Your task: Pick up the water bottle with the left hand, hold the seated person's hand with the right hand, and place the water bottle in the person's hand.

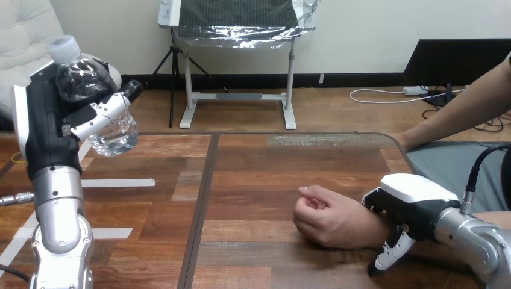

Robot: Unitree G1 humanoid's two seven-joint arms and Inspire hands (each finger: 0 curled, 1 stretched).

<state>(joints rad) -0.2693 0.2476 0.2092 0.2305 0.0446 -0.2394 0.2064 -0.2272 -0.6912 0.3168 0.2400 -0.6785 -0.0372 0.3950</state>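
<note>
Closest in, the right hand (410,201) is half open, closing over the person's wrist (367,232), fingers curled over the top and the thumb hooked down the near side. The person's near hand (325,220) lies just left of it on the table (265,180) as a loose fist. Further back on the left, the left hand (51,129) is wrapped round the bottle (84,78), held up tilted above the tape strips (117,182), well apart from that fist with bare table between, and the person's far hand (413,139) rests at the back edge.
</note>
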